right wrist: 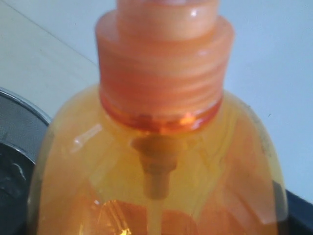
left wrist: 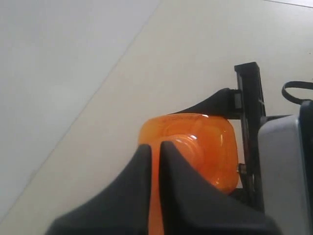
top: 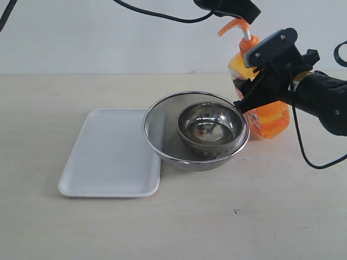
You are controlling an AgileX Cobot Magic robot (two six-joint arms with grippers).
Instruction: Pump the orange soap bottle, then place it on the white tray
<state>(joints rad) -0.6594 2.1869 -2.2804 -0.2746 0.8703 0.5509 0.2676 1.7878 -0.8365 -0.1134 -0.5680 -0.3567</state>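
While the pale table (top: 179, 227) is filling the exterior view, the white tray (top: 108, 157) is lying flat on its left part, long side running away from the camera. Just beside it, the round mesh strainer (top: 157, 127) is sitting with its rim overlapping the tray's far right corner, and it is cradling a shiny steel bowl (top: 222, 122) inside. Over on the right, behind the strainer, the orange soap bottle (top: 271, 119) is standing with its base on the table, well apart from the tray, with the strainer sitting between the two.

Now the arms. The right gripper (top: 244, 80) is reaching in from the right edge and is clamping the bottle around its shoulder, one grey-padded finger crossing high by the neck and the other running low against the body. The right wrist view is showing the bottle (right wrist: 161, 161) at very close range, ribbed collar up top and the dip tube glowing through the translucent plastic.

Up above, the left gripper (top: 241, 12) is hanging right over the pump head (top: 234, 27), and whether it is actually touching is hard to call from here. The left wrist view is showing its black fingers (left wrist: 137, 171) drawn together, only a thin slit between them, with the orange bottle (left wrist: 195, 142) sitting directly beneath them
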